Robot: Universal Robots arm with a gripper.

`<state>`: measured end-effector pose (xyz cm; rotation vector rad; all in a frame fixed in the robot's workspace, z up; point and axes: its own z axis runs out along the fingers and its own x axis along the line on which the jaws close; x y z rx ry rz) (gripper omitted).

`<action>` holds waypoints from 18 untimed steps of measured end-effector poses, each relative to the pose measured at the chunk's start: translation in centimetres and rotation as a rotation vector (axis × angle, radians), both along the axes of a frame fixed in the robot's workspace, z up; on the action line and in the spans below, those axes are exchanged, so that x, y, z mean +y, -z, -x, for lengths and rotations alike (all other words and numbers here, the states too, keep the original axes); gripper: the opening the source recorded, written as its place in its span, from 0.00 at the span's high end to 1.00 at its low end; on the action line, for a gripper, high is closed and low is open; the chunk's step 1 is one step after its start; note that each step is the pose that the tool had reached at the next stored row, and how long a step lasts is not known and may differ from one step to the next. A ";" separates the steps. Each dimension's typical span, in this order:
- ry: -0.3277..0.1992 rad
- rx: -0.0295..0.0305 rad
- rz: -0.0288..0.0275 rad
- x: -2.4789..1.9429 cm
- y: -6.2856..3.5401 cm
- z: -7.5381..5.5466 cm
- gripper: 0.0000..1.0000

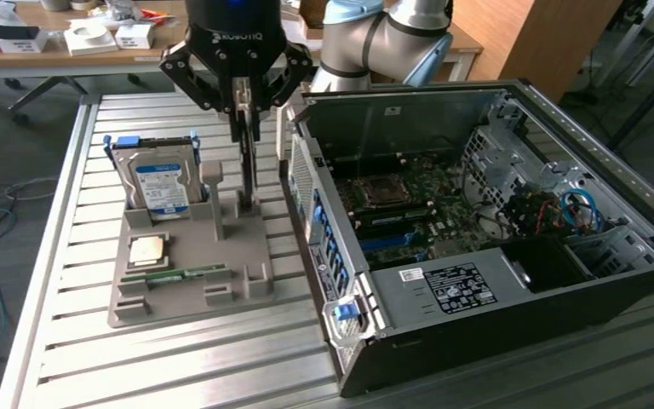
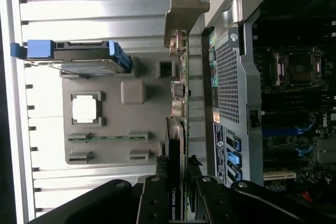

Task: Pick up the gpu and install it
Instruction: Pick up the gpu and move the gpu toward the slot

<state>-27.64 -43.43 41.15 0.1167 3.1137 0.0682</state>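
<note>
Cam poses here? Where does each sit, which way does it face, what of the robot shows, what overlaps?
Exterior view: off the arm, high, looking down across the table at the tray and open PC case; the arm and gripper show, shut on the gpu.
Wrist view: on the wrist, looking along the fingers past the gpu to the tray; fingers show.
Shared: gpu, tray, hard drive, PC case.

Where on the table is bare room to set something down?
Bare table: the wide strip between the tray and the near edge, and the strip along the tray on the exterior view's left. Crowded: the tray's side toward the case, where the gripper holds the gpu.
</note>
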 end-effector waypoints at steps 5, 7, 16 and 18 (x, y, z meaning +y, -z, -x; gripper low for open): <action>0.000 0.0000 0.0000 0.00 -0.89 0.0 0.74; 0.000 0.0000 -0.0001 0.00 -1.21 0.0 0.74; 0.000 -0.0001 0.0000 0.00 -1.53 0.0 0.74; 0.000 0.0000 0.0000 0.00 -1.55 0.0 0.74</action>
